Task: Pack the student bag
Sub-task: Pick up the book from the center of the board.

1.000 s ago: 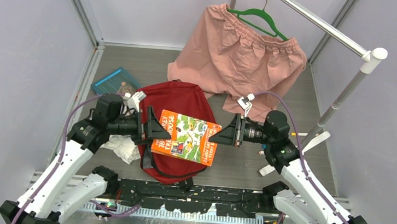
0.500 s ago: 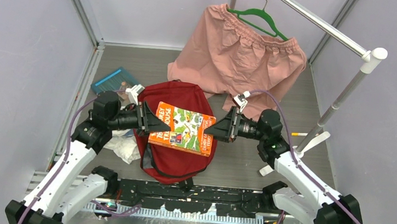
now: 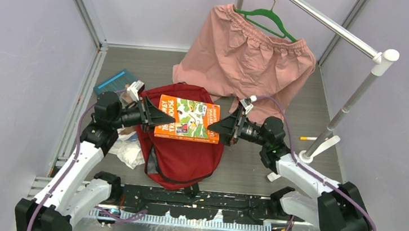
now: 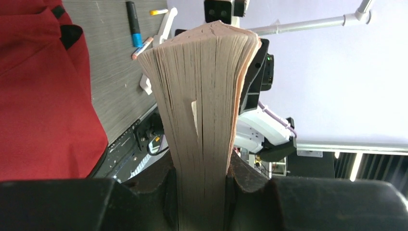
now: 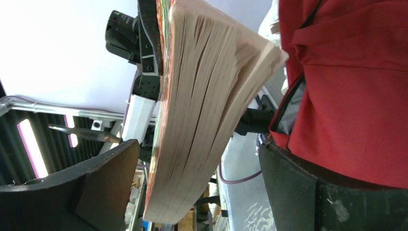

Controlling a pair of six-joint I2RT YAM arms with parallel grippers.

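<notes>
Toward the left of the overhead view, the left claw (image 3: 155, 116) is now clamping the left edge of the orange picture book (image 3: 188, 118), where a second ago its jaws were standing apart. The book is sitting higher in the frame than before and is lying level instead of slanted. It is hanging over the upper half of the student bag (image 3: 184, 159), which is resting mid-frame on the table (image 3: 305, 105) as earlier. Right of the book, the right claw (image 3: 218, 127) is standing spread wide around the far edge, its earlier pinch gone.

The book is covering the bag's top. A white plastic bag (image 3: 126, 152) is peeking out, partly hidden, beside the left arm. Both wrist views are showing mostly page edges.

The bag is soft red fabric with black trim and grey lining. The book's pages are yellowish and slightly fanned. At upper right, gathered pink shorts (image 3: 247, 57) are drooping from a green hanger (image 3: 271, 19).
</notes>
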